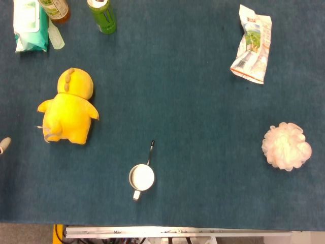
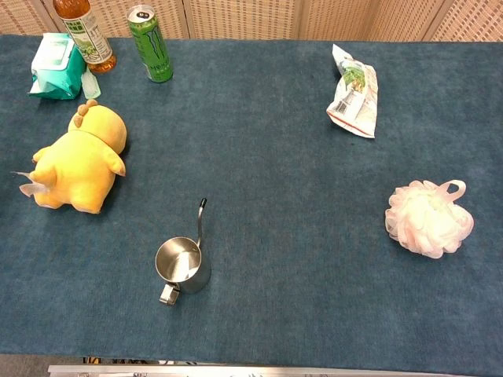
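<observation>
Steel cup (image 2: 182,265) nearest | yellow plush (image 1: 68,109) beside left hand (image 1: 4,145) | fingers mostly off-frame, spread: cannot tell

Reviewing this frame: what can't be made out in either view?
- Left hand: only a fingertip shows at the head view's left edge; its pose is unreadable. Absent from the chest view.
- Right hand: in neither view.
- Bottle: top cut off by the upper edge in both views.
- Snack bag: print too small to read.

Head view looks straight down, chest view slants forward; both share the table (image 1: 203,101).
</observation>
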You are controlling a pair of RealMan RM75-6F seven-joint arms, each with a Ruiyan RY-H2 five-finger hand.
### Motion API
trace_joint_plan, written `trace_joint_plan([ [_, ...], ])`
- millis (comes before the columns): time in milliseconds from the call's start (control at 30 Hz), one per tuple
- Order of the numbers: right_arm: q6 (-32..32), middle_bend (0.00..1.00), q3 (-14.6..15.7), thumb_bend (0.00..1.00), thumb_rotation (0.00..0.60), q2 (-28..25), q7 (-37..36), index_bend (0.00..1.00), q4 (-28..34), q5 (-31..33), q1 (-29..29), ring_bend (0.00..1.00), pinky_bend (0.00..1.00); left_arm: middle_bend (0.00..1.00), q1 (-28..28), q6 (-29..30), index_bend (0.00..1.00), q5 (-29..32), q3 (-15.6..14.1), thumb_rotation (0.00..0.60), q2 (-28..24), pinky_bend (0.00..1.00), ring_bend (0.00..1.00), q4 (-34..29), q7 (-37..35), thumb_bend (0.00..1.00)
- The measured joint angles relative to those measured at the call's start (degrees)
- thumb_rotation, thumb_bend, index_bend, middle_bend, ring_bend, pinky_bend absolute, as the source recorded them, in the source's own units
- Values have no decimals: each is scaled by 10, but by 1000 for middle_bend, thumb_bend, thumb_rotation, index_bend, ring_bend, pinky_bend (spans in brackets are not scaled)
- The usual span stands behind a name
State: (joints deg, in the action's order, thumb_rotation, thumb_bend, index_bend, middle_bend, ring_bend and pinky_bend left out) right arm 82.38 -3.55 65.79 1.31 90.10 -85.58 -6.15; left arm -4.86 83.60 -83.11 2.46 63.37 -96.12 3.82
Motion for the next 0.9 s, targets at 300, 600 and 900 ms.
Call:
trace_joint_plan([
  [300,-5,342,-6,183,600,-30,-37,278,41,-15,-11,234,261,127,-6,-8,100,-11,-2,600,-4,30,97,1,-29,133],
  [600,3,342,-30,173,600,-69,-25,278,93,-21,-27,234,261,126,-26,-29,100,-34,-2,600,-11,30,97,12,-100,133],
  [900,-4,342,-42,169,600,-96,-5,278,129,-13,-39,234,261,84,-80,-91,58,-63,-1,289,-7,17,72,31,-213,96],
])
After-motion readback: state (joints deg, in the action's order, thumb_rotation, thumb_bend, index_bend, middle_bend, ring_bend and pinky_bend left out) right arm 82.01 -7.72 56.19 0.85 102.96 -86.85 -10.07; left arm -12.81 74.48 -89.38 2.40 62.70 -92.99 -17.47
